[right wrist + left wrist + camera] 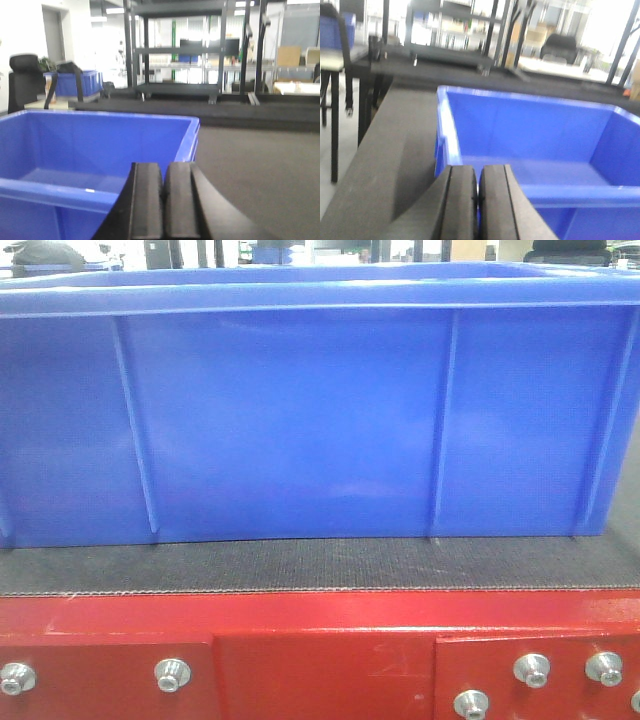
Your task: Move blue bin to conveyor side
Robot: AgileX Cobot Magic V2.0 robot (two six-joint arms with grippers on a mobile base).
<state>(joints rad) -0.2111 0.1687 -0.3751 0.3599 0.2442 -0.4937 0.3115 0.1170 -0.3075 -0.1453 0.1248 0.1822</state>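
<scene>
Blue bin (pixel 300 410) resting on black belt of conveyor side (pixel 320 565), long ribbed wall facing front camera, filling nearly whole frame width. Narrow strip of belt exposed between bin base and red frame (pixel 320 640); hex bolts (pixel 172 673) along frame's lower part. Bin base set back slightly from belt's front edge.

Left wrist view only: bin interior, near left corner and rim, broad dark surface (pixel 385 150) open to left of bin. Right wrist view only: bin's right rim, wide open dark surface (pixel 255 170) to right, shelving rack (pixel 175 50) and second blue crate (pixel 75 82) well behind.

Left gripper (pixel 478 200): jaws pressed together, thin seam between pads, nothing pinched, just over near rim at bin's left corner; contact with rim cannot be told. Right gripper (pixel 163 205): jaws likewise pressed together, empty, above near rim toward right corner; contact cannot be told.
</scene>
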